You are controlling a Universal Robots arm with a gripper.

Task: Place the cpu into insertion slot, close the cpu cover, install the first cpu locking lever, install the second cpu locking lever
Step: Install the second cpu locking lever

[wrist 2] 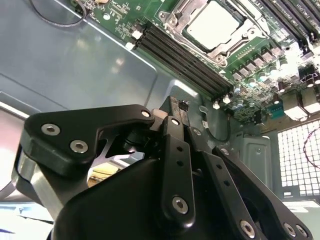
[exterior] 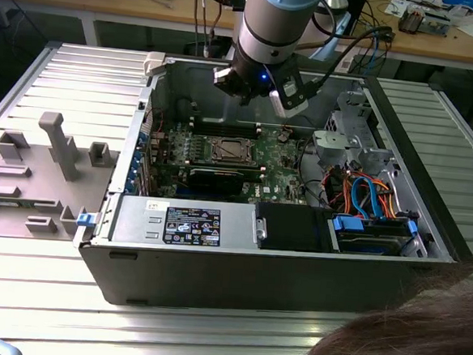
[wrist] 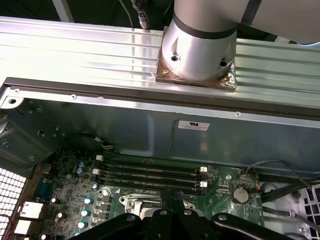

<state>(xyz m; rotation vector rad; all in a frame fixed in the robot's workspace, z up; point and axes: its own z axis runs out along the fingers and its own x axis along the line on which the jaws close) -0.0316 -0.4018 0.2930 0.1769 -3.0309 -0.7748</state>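
Observation:
The cpu [exterior: 230, 150] [wrist 2: 215, 25], a silvery square, lies in the insertion slot [exterior: 214, 159] on the green board inside the open computer case. The cpu cover [wrist 2: 176, 16], a thin metal frame, lies flat around the chip. I cannot make out how the locking levers stand. My gripper [exterior: 246, 93] hangs above the board near the case's far wall, apart from the socket. In both wrist views its black fingers [wrist 2: 176, 120] meet, and the gripper [wrist 2: 179, 107] [wrist: 172, 202] is shut with nothing between them.
Long black memory slots [wrist 2: 185, 55] [wrist: 150, 172] run beside the socket. A coin battery [wrist: 241, 194] sits on the board. The case [exterior: 254, 272] holds a power supply [exterior: 185, 223] and cabled drive cage [exterior: 365, 195]. A grey fixture [exterior: 52, 144] lies on the exterior view's left; a person's hair [exterior: 403, 343] shows near.

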